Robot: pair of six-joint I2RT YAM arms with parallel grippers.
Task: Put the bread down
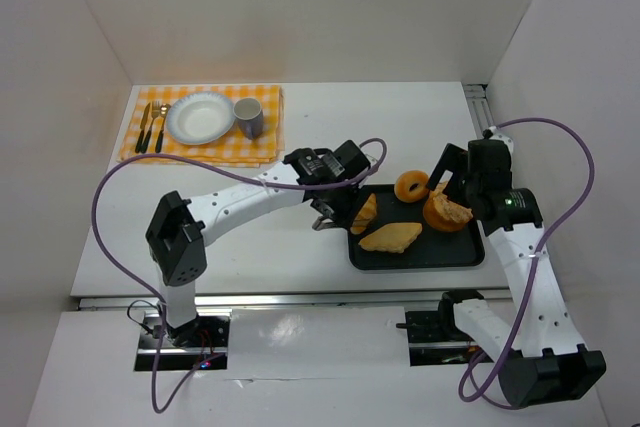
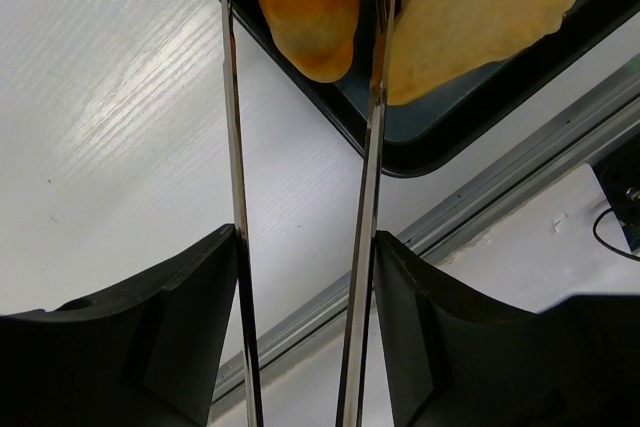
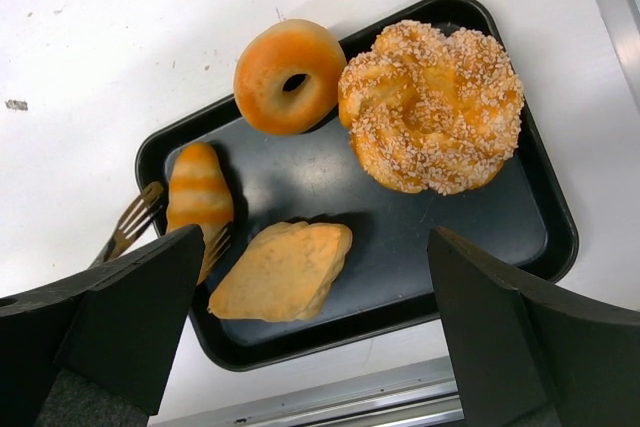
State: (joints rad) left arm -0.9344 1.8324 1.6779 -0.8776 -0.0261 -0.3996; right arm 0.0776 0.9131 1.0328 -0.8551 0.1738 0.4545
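A black tray [image 1: 420,255] holds a striped roll [image 1: 365,212], a flat golden bread [image 1: 392,237], a doughnut [image 1: 411,186] and a sesame bun [image 1: 447,212]. My left gripper [image 1: 330,209] is closing on metal tongs [image 2: 372,147], whose two arms stand apart on either side of the striped roll [image 2: 305,7], next to the flat bread [image 2: 480,7]. The tongs' forked tips [image 3: 130,225] show beside the roll [image 3: 198,197]. My right gripper [image 1: 455,179] is open and empty, above the tray [image 3: 520,217].
A white plate [image 1: 200,117], a grey cup [image 1: 248,117] and cutlery [image 1: 152,127] lie on a yellow checked mat [image 1: 262,150] at the back left. White walls enclose the table. A metal rail [image 1: 300,299] runs along the near edge.
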